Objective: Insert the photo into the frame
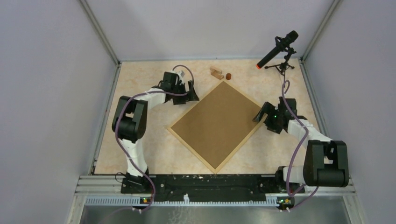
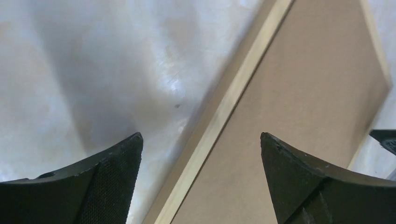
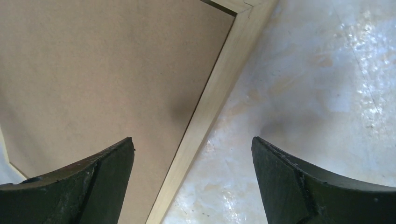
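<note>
The frame [image 1: 217, 124] lies flat in the middle of the table, turned like a diamond, its brown board up and its pale wood rails round the edge. The photo is hidden. My left gripper [image 1: 192, 93] is open and empty above the frame's upper left rail [image 2: 219, 116], one jaw over the table and one over the board. My right gripper [image 1: 260, 113] is open and empty above the frame's right rail [image 3: 205, 116], close to the right corner, and straddles it the same way. The brown board fills much of both wrist views [image 2: 299, 107] [image 3: 102, 79].
Small wooden blocks [image 1: 216, 72] and a small brown cylinder [image 1: 228, 76] lie just beyond the frame's far corner. A black microphone on a stand [image 1: 279, 51] is at the back right. Grey walls close in the table on three sides.
</note>
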